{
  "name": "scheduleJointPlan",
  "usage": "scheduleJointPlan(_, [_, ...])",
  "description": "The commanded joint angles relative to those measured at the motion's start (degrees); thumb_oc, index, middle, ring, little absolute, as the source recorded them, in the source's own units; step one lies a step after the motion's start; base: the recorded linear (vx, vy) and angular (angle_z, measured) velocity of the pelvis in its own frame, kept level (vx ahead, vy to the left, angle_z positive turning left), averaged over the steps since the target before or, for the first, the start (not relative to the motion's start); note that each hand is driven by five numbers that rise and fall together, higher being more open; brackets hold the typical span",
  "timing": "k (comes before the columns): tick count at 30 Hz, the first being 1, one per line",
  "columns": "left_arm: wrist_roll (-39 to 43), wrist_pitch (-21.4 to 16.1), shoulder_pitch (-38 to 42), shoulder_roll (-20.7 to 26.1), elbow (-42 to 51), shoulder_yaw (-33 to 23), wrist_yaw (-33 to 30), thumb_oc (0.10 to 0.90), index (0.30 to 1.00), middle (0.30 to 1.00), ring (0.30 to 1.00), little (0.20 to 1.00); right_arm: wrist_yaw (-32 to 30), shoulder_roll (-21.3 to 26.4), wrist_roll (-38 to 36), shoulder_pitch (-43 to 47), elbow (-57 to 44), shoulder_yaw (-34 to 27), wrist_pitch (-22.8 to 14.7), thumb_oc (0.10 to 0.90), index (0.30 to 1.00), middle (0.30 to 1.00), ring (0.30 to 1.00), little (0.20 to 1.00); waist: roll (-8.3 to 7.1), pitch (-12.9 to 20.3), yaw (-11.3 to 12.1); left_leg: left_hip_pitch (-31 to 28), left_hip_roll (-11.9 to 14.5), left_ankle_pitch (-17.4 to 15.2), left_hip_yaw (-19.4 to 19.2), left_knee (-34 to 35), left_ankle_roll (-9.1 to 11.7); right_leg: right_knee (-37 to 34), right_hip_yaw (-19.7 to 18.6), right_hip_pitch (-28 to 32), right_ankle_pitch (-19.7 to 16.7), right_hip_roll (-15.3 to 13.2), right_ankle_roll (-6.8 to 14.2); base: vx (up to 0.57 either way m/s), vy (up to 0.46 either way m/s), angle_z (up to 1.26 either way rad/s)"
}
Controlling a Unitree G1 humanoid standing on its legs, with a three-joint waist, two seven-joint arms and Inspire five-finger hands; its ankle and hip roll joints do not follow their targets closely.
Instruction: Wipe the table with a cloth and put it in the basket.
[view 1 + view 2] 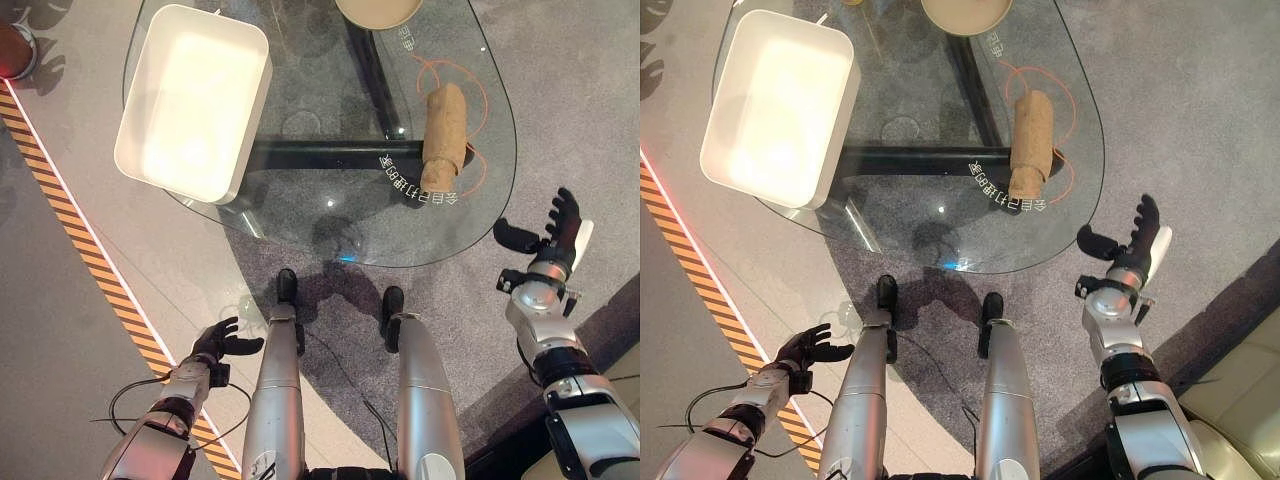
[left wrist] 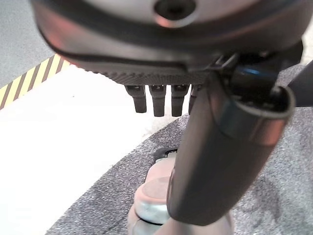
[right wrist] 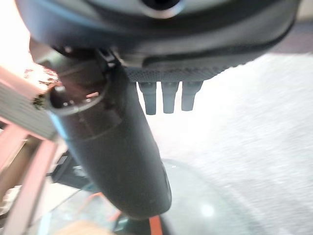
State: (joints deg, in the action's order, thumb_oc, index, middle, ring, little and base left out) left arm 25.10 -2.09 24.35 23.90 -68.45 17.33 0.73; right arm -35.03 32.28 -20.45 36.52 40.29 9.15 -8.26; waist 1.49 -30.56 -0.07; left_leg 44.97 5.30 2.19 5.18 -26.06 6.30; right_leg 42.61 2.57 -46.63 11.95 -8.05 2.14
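Observation:
A tan cloth (image 1: 443,135), rolled into a bundle, lies on the right part of the round glass table (image 1: 300,215), over an orange scribble. A white rectangular basket (image 1: 193,100) sits on the table's left side, empty. My right hand (image 1: 548,238) hovers off the table's right edge, below and right of the cloth, fingers straight and thumb spread, holding nothing. My left hand (image 1: 222,343) hangs low at the lower left, well short of the table, fingers relaxed and empty. In the right wrist view the thumb (image 3: 117,161) points over the glass with the cloth's (image 3: 80,228) edge just showing.
A beige bowl (image 1: 378,10) stands at the table's far edge. A black-and-orange striped floor line (image 1: 70,235) runs diagonally on the left. A red round object (image 1: 15,50) sits at the far left. A pale cushioned seat (image 1: 1240,410) is at the lower right.

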Motion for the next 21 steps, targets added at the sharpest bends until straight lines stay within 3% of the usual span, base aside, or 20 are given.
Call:
scheduleJointPlan(1, [0.97, 0.8, -4.41, 2.56, -0.27, 0.15, -0.71, 0.8, 0.9, 0.9, 0.9, 0.9, -3.28, 7.89, 0.9, 3.17, -6.19, 0.88, -1.84, 0.8, 0.9, 0.9, 0.9, 0.9, 0.06, 0.76, 0.0, -0.16, -0.74, -7.03, -2.38, -9.78, -4.32, -6.33, -0.28, 2.94, -6.56, -0.85, -0.12, 0.0, 0.0, 0.0])
scheduleJointPlan(12, [0.52, 1.0, -4.22, 1.49, 0.03, 0.6, -0.72, 0.8, 0.9, 0.9, 0.9, 0.9, -3.38, 7.42, 4.29, 10.85, -10.79, 5.59, 3.35, 0.8, 0.9, 0.9, 0.9, 0.9, 1.05, 0.76, 0.79, -1.19, -1.02, -6.44, -2.68, -7.7, -4.16, -7.0, -0.05, 3.37, -6.01, -1.05, -0.6, 0.0, 0.009, 0.0])
scheduleJointPlan(21, [0.35, 0.78, -4.07, 0.3, 0.43, 1.46, -1.33, 0.8, 0.9, 0.9, 0.9, 0.9, -1.65, 6.71, 4.76, 14.9, -7.8, 9.33, 8.19, 0.8, 0.9, 0.9, 0.9, 0.9, 1.51, 0.76, 1.59, -1.78, -1.24, -6.24, -2.98, -6.93, -4.27, -7.4, 0.4, 3.73, -6.03, -1.46, -0.85, 0.0, 0.0, 0.0])
